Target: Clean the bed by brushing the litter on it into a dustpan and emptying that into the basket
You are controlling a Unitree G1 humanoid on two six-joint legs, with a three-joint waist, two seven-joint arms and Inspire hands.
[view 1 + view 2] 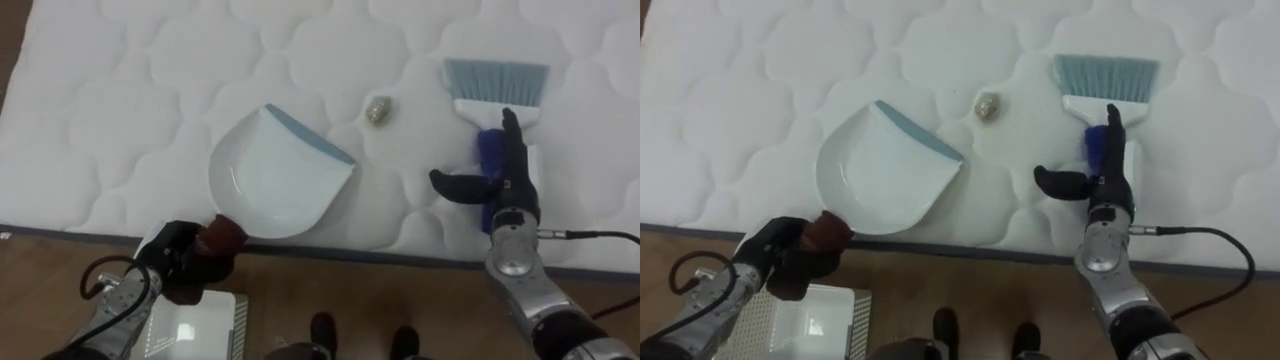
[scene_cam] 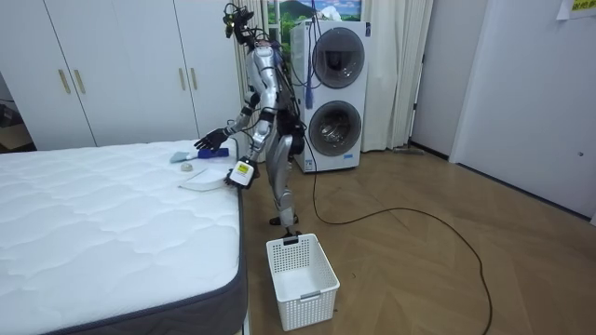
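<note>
A white dustpan (image 1: 275,175) with a blue-grey lip lies on the white quilted mattress (image 1: 110,90) near its front edge. My left hand (image 1: 180,262) is shut on its dark red handle (image 1: 225,235), just off the bed's edge. A small crumpled scrap (image 1: 378,108) lies beyond the pan's lip. To the right rests a hand brush (image 1: 495,82) with pale blue bristles and a blue handle (image 1: 488,150). My right hand (image 1: 513,185) hovers over that handle, open, fingers straight and thumb spread to the left. In the room view I stand bent over the bed's side.
The mattress's dark grey border (image 1: 400,255) runs along the bottom, with wooden floor below it. A white slatted basket (image 2: 300,270) stands on the floor beside the bed. A stacked washer and dryer (image 2: 335,93) and white wardrobes (image 2: 121,65) stand behind me.
</note>
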